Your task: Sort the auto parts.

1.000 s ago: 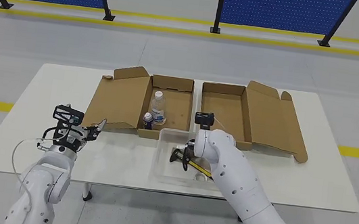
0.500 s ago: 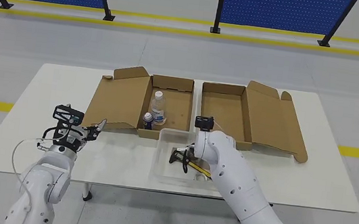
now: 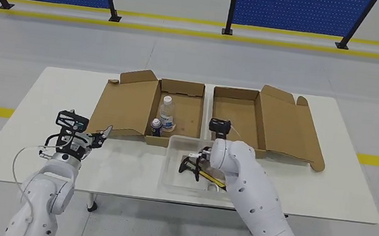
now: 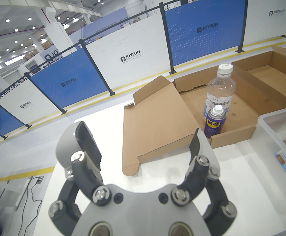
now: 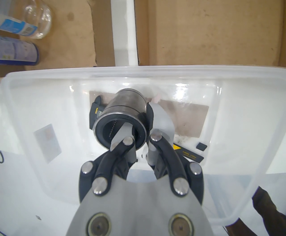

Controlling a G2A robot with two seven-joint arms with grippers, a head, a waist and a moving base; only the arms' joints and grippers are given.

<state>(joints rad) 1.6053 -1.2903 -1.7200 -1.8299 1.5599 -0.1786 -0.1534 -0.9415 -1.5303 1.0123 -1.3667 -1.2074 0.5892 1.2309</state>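
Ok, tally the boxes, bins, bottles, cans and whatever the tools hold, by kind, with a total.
Cardboard boxes: 2
Clear bin: 1
Clear bottle: 1
Spray can: 1
Black cylindrical part, in the right tool: 1
Total: 6

Bearing (image 5: 121,116): dark hollow metal cylinder, tilted, its wall clamped by right gripper (image 5: 139,118), inside clear bin (image 5: 156,69).
Clear bottle (image 4: 220,93): upright in left cardboard box (image 3: 189,111).
Blue spray can (image 4: 215,121): upright, just beside bottle.
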